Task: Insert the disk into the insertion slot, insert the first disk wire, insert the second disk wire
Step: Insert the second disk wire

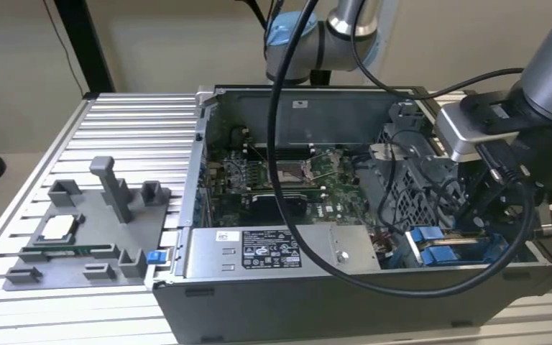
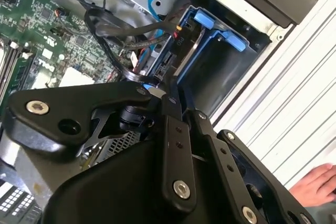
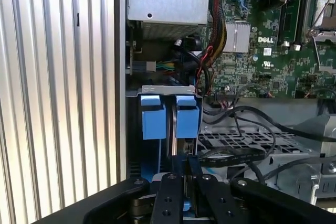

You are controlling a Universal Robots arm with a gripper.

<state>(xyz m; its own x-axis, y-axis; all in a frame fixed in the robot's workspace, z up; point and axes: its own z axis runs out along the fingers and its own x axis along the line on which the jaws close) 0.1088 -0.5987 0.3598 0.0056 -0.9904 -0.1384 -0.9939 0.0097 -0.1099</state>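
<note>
— Where's the disk?

— I see its blue frame [image 3: 169,116] seated in the insertion slot [image 1: 448,248], at the open computer case's [image 1: 353,302] corner.

— And the hand?

— My hand [image 3: 185,179] sits right over the disk's end, fingers [image 2: 173,145] drawn nearly together; what they pinch, I cannot tell.

Even, soft indoor light — brightest on the ribbed table [image 1: 132,118] and the pale wall. The computer case [image 1: 353,287] interior sits in shadow. Both wrist views show the near gripper linkage dark and slightly soft — the background stays crisp.
</note>
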